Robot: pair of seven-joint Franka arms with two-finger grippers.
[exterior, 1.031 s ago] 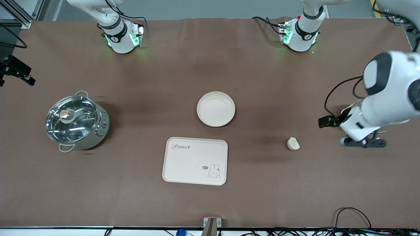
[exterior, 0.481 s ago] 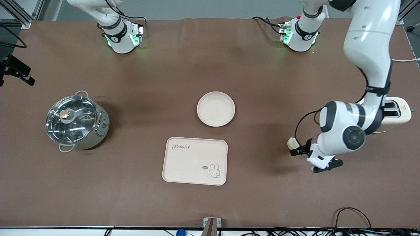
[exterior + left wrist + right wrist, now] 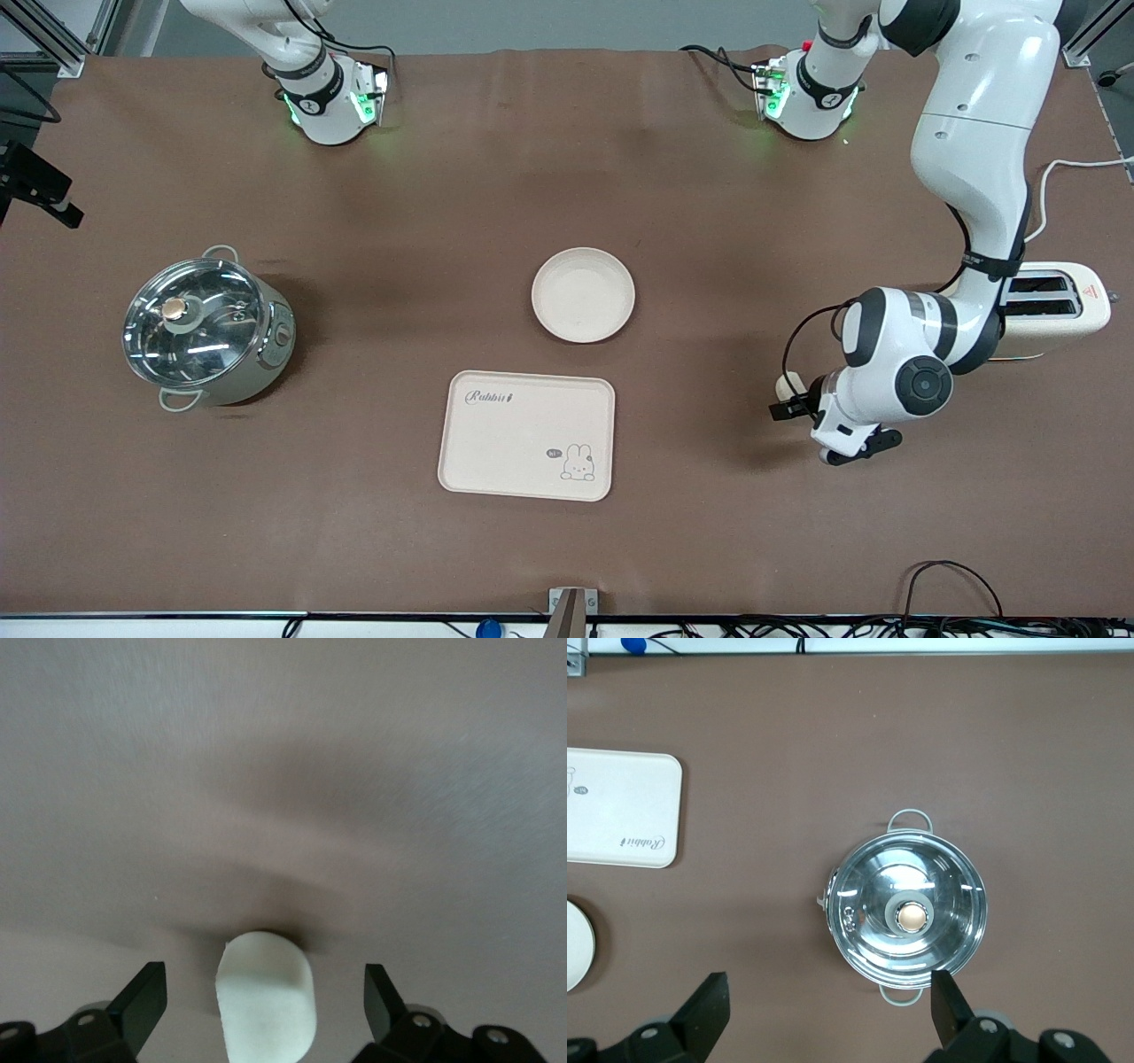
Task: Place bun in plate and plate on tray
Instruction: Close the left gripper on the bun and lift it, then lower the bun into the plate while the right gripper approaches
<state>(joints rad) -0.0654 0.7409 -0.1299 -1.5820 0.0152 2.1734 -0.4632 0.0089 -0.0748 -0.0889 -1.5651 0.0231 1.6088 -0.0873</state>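
The bun (image 3: 787,386) lies on the brown cloth toward the left arm's end of the table, partly covered by my left hand. My left gripper (image 3: 808,400) is low over it and open. In the left wrist view the bun (image 3: 266,983) lies between the fingers of the left gripper (image 3: 264,997), with a gap on each side. The empty plate (image 3: 583,294) sits mid-table. The empty tray (image 3: 527,435) lies nearer to the camera than the plate. My right gripper (image 3: 831,997) is open and empty, waiting high above the table and at the left edge of the front view.
A steel pot with a glass lid (image 3: 208,330) stands toward the right arm's end and shows in the right wrist view (image 3: 908,917). A cream toaster (image 3: 1054,306) stands by the left arm's elbow. The right wrist view also shows the tray (image 3: 620,808) and the plate's edge (image 3: 576,943).
My left arm has swung in from the table's end and come down over the bun, which is now partly covered. The bun, plate and tray have not moved.
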